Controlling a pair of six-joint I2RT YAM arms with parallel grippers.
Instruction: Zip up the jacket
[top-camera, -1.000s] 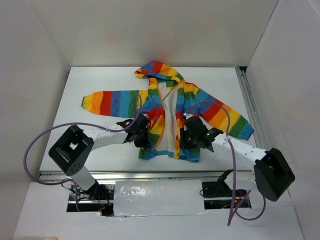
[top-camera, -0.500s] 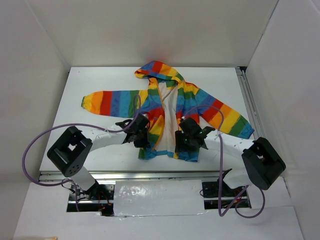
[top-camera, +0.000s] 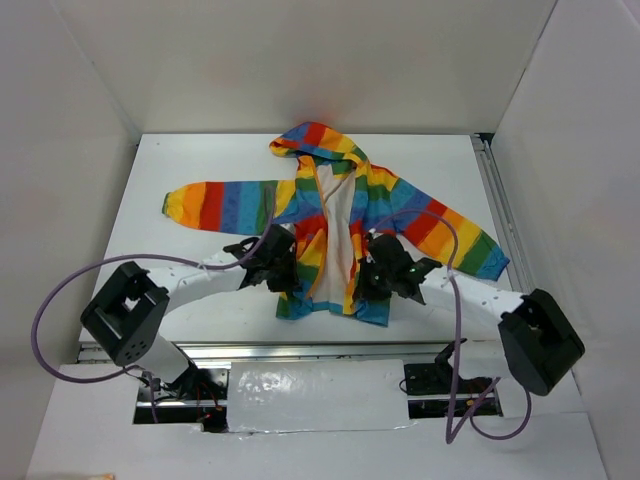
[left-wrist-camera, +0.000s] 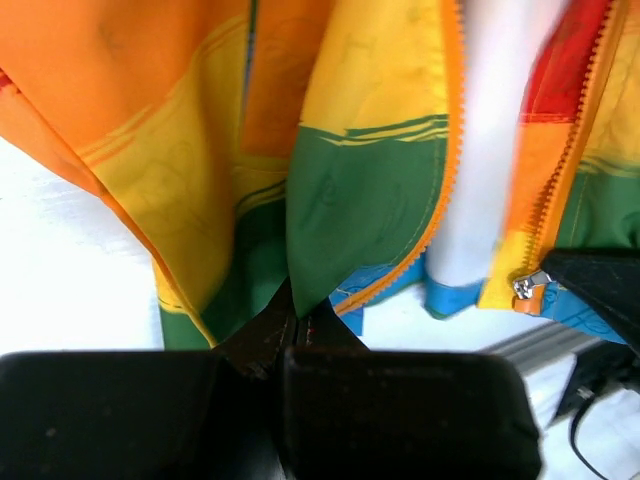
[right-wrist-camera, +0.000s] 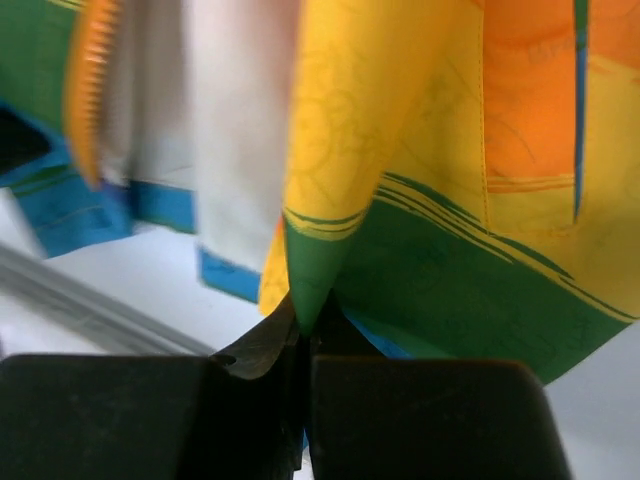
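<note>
As left end effector (left-wrist-camera: 298, 322) grips jacket (top-camera: 312, 222), right end effector (right-wrist-camera: 302, 318) too, seemingly tight.

Rainbow-striped hooded jacket (top-camera: 300, 215) lies face-up mid-worktop, hood toward the far edge, sleeves spread toward the left and right edges. The front is open, with white lining showing between the orange zipper (left-wrist-camera: 445, 170) halves. The slider (left-wrist-camera: 525, 290) sits low by the blue hem, toward the near edge.

The rainbow-striped jacket (top-camera: 385, 195) lies open-fronted, sleeves spread, on the white table (top-camera: 200, 160).
</note>
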